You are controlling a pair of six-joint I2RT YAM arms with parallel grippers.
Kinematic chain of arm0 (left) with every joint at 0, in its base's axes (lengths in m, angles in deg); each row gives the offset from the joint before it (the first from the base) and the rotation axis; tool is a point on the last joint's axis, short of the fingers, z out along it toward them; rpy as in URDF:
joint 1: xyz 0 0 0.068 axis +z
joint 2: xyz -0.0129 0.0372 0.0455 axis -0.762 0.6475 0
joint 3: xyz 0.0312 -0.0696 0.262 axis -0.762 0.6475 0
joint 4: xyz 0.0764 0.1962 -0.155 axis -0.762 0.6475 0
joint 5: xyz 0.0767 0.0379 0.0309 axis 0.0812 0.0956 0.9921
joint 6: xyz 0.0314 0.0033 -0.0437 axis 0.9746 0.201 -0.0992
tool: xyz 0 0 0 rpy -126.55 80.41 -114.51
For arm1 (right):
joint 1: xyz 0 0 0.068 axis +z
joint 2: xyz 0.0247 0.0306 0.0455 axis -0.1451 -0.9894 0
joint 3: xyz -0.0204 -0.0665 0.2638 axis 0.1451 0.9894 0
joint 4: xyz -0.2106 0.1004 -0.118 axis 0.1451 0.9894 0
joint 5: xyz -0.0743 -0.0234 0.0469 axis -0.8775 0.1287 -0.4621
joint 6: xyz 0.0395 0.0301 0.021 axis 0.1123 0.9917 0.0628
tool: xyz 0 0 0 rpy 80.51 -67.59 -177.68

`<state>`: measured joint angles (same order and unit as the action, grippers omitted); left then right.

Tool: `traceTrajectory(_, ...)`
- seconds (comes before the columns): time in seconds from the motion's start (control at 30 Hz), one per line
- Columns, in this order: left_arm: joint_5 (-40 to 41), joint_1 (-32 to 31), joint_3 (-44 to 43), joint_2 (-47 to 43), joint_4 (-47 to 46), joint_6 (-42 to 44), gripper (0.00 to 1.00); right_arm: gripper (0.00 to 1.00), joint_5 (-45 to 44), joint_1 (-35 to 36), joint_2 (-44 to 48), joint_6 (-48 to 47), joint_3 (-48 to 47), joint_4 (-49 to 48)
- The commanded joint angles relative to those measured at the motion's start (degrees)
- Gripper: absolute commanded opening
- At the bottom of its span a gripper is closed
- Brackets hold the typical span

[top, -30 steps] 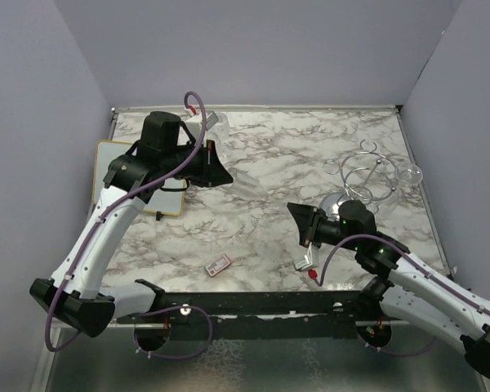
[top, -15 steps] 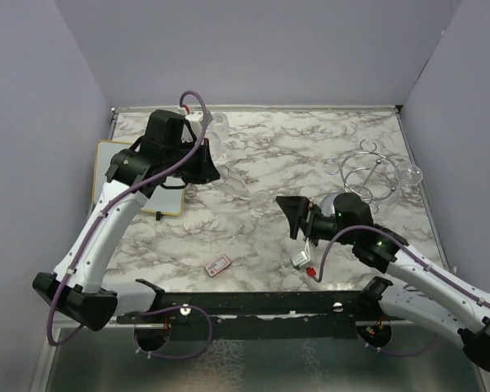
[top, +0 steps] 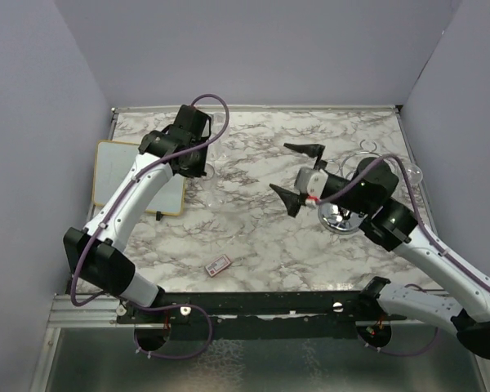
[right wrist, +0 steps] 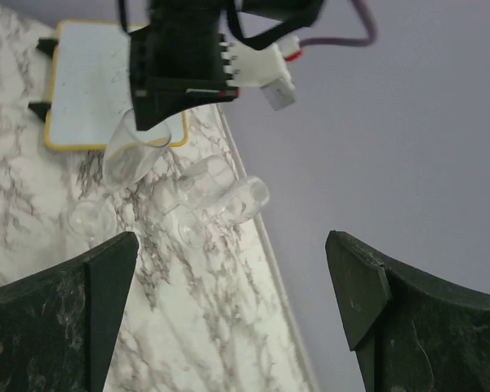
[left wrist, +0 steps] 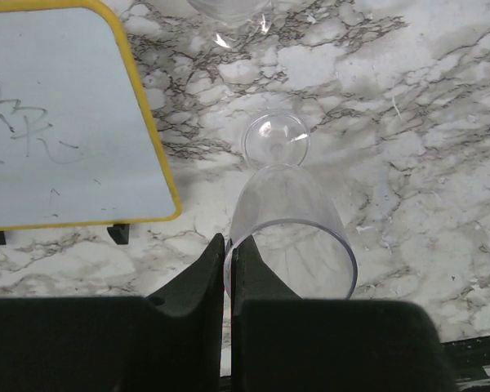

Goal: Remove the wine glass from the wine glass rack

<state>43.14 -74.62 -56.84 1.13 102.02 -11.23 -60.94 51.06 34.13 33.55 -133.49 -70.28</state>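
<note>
My left gripper [left wrist: 227, 255] is shut on the rim of a clear wine glass [left wrist: 290, 216], one finger inside the bowl and one outside. The glass's foot [left wrist: 275, 139] points down at the marble near the back left. The right wrist view shows that same glass [right wrist: 135, 155] hanging tilted under the left gripper [right wrist: 159, 114]. The chrome wine glass rack [top: 367, 155] stands at the right, its mirror disc base [top: 340, 219] partly behind my right arm. Another wine glass [top: 410, 171] hangs on its right side. My right gripper [top: 296, 175] is open and empty, left of the rack.
A yellow-framed whiteboard [top: 126, 167] lies at the left edge. Two more clear glasses [right wrist: 220, 192] stand upright by the back wall. A small red and white card [top: 219, 264] lies near the front. Grey walls close in the table on three sides.
My right gripper opened wide and swung up beside the rack. The left arm carried its glass down and to the left.
</note>
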Motion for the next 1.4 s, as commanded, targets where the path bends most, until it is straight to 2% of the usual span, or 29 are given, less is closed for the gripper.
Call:
traceTrajectory(0.0, 7.7, 0.7, -5.1, 2.8, 0.1, 2.4, 0.00, 1.00, -23.2, 0.3, -5.4, 33.5, -8.7, -2.6)
traceTrajectory(0.03, 7.6, 1.1, -5.9, 3.8, 0.4, 2.7, 0.00, 1.00, -27.6, 0.3, -7.5, 35.3, -12.2, 1.7)
traceTrajectory(0.13, 6.0, 2.5, -8.8, 6.6, 1.3, 2.9, 0.00, 1.00, -32.5, 0.3, -14.3, 34.8, -20.4, 12.8)
traceTrajectory(0.23, 4.6, 3.0, -11.1, 8.8, 1.5, 3.1, 0.00, 1.00, -40.0, 0.3, -18.1, 37.5, -24.2, 16.6)
traceTrajectory(0.4, 4.7, 3.3, -13.5, 12.2, 2.3, 3.2, 0.00, 1.00, -40.2, 0.3, -20.6, 41.5, -30.8, 23.4)
traceTrajectory(0.53, 4.1, 3.5, -14.1, 13.1, 2.6, 3.2, 0.04, 1.00, -37.9, 0.2, -19.9, 43.3, -34.1, 25.6)
traceTrajectory(0.63, 4.2, 3.4, -14.2, 13.1, 2.7, 3.1, 0.11, 1.00, -36.7, 0.3, -18.1, 43.7, -34.3, 25.3)
traceTrajectory(0.73, 4.5, 3.5, -14.2, 13.1, 2.9, 3.1, 0.24, 1.00, -36.6, 0.3, -16.5, 43.8, -33.9, 24.8)
traceTrajectory(0.83, 5.1, 3.6, -14.7, 13.1, 3.2, 3.1, 0.31, 1.00, -36.5, 0.3, -15.3, 44.0, -33.6, 24.9)
traceTrajectory(1.1, 3.7, 3.5, -20.2, 11.4, 3.8, 2.2, 0.56, 1.00, -34.9, 0.2, -12.7, 45.7, -35.4, 27.3)
traceTrajectory(1.27, -0.4, 3.5, -20.8, 6.1, 1.1, 0.8, 0.70, 1.00, -34.4, 0.2, -8.9, 46.4, -34.9, 27.2)
traceTrajectory(1.37, -6.5, 3.1, -16.6, 0.5, -5.0, -1.7, 0.78, 1.00, -33.5, 0.3, -6.3, 47.3, -34.2, 27.1)
